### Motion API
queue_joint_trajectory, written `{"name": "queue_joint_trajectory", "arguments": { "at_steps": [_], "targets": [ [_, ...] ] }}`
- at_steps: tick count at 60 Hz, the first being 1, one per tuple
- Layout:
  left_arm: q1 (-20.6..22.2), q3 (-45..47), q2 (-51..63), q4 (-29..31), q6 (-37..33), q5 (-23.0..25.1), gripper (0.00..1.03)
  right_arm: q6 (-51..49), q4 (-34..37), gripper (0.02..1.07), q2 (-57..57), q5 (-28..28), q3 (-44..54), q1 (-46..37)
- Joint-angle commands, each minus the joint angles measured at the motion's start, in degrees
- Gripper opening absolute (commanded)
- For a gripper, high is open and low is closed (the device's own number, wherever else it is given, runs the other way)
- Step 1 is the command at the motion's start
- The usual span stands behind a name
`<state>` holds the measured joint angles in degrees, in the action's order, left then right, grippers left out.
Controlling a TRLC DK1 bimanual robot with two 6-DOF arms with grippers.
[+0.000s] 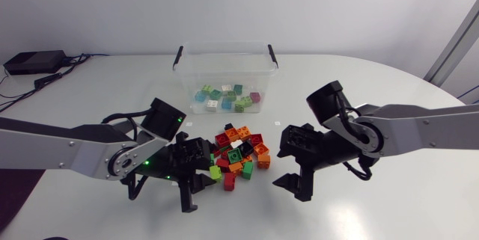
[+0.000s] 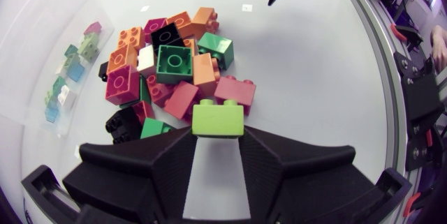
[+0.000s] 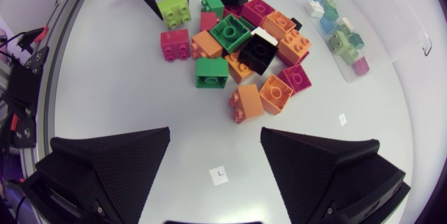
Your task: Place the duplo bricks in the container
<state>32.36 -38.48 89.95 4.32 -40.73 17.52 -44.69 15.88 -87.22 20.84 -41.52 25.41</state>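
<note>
Bricks lie in a loose pile at mid-table, between my two grippers. They are orange, red, green, black, white and pink, most upside down or on their sides, turned every which way.

My left gripper is closed on a lime brick at the edge of the pile nearest it. The brick sits at the very tips with a finger on each side, studs up, one side face turned to my wrist. It looks square, so I can make out no long axis.

My right gripper is spread wide with nothing in it, just short of the pile's other side, tips toward the table.

The container stands beyond the pile and apart from it, open-topped. Its long side runs across the table from my left to my right, with a black handle at each short end. A few pale bricks, green, blue, white and purple, lie on its floor.

Two small white tags lie on the table ahead of my right gripper. One bears a dark letter L.
</note>
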Motion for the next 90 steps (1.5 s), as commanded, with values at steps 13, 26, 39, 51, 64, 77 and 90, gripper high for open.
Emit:
{"name": "queue_joint_trajectory", "arguments": {
  "at_steps": [13,26,39,51,64,77,90],
  "targets": [
    [-2.6,2.1,-8.1,4.1,-2.0,0.4,0.32,-3.7,-2.4,0.96,-8.0,0.4,-3.6,-0.9],
    [-5.0,0.9,-12.3,6.8,-2.8,0.4,0.32,-4.2,-2.7,0.91,-12.2,0.9,-6.8,-1.4],
    [-7.9,-1.9,-14.7,9.1,-3.6,0.8,0.32,-4.7,-2.5,0.85,-14.1,1.1,-8.7,-1.1],
    [-9.4,-5.1,-15.5,10.4,-3.5,1.2,0.32,-4.7,-1.9,0.78,-14.8,1.4,-9.8,0.4],
    [-11.0,-8.1,-15.2,10.4,-3.0,1.3,0.32,-4.3,-1.5,0.61,-16.2,1.3,-10.3,2.4],
    [-11.9,-11.7,-13.7,9.4,-1.5,1.3,0.32,-4.2,-1.4,0.31,-17.2,0.3,-9.8,2.6],
    [-13.2,-15.7,-10.5,6.4,1.2,1.3,0.32,-4.2,-0.7,0.30,-13.7,-0.6,-7.8,2.5]
  ]
}}
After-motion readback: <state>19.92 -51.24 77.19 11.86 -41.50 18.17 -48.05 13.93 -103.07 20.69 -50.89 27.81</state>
